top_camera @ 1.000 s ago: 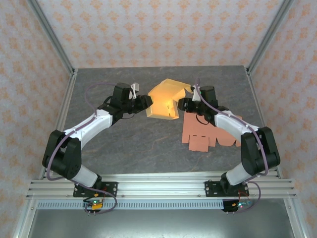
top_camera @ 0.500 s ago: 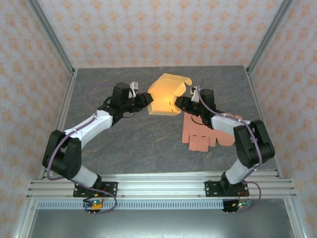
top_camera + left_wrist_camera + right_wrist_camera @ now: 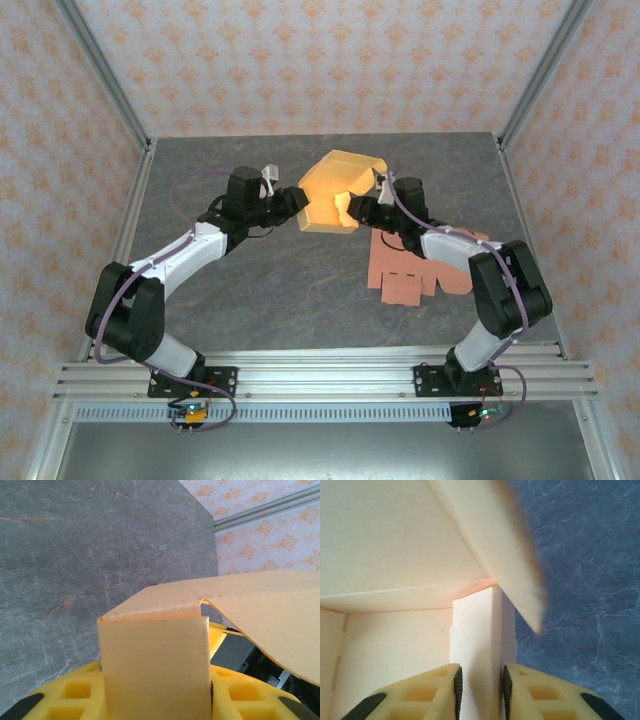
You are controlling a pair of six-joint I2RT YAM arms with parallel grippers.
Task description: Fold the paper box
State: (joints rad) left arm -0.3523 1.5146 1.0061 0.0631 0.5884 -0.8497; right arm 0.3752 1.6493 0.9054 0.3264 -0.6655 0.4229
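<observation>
Top external view: right pincer (image 3: pixel 481 685) clenched on one flap of the box (image 3: pixel 395 555); left pincer (image 3: pixel 155 700) grasps the opposite flap, box hanging between them. Sides partly formed, top flaps loose: folding looks roughly midway. Below them, grey stone-look table (image 3: pixel 250 290); flat pink blanks (image 3: pixel 405 275) beside the right pincer; beyond, patterned walls (image 3: pixel 300 60)

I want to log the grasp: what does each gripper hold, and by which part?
Both hold the paper box: the left gripper pinches its left flap, the right gripper its right flap.
</observation>
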